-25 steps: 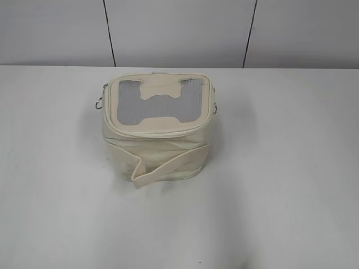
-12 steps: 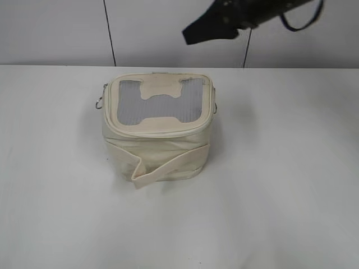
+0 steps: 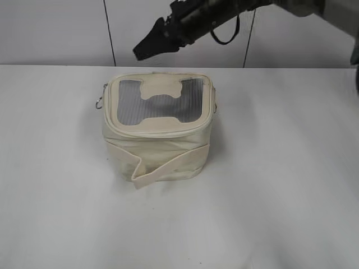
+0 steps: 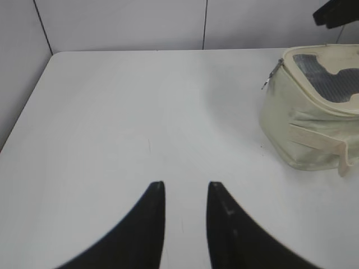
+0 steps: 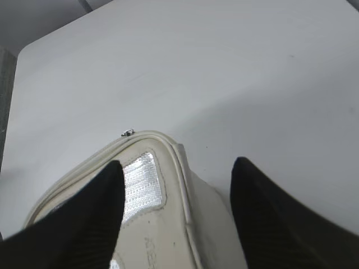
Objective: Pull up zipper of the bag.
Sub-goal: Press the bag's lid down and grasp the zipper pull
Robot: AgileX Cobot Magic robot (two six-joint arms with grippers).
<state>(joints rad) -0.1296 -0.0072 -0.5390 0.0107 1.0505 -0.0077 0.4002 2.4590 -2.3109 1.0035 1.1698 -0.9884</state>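
Note:
The cream-white bag (image 3: 157, 134) stands mid-table with its grey mesh top and H-shaped patch facing up and a strap band across the front. The zipper track (image 3: 162, 133) runs round the top rim. One silver slider with a ring pull (image 3: 99, 102) hangs at the left rear corner, another (image 3: 214, 106) at the right side. My right gripper (image 3: 139, 54) is open and empty, hovering above and behind the bag's rear edge. In the right wrist view, the gripper (image 5: 178, 163) has its fingers spread over the bag's corner (image 5: 168, 235), near a slider (image 5: 128, 133). My left gripper (image 4: 185, 184) is open and empty, well left of the bag (image 4: 305, 129).
The white table ends at a grey panelled wall (image 3: 56, 33) just behind the bag. The table's left edge (image 4: 28, 106) shows in the left wrist view. The right arm (image 3: 224, 14) reaches in from the upper right.
The right arm came into view from the upper right and moved left, over the bag's rear. The bag has not moved.

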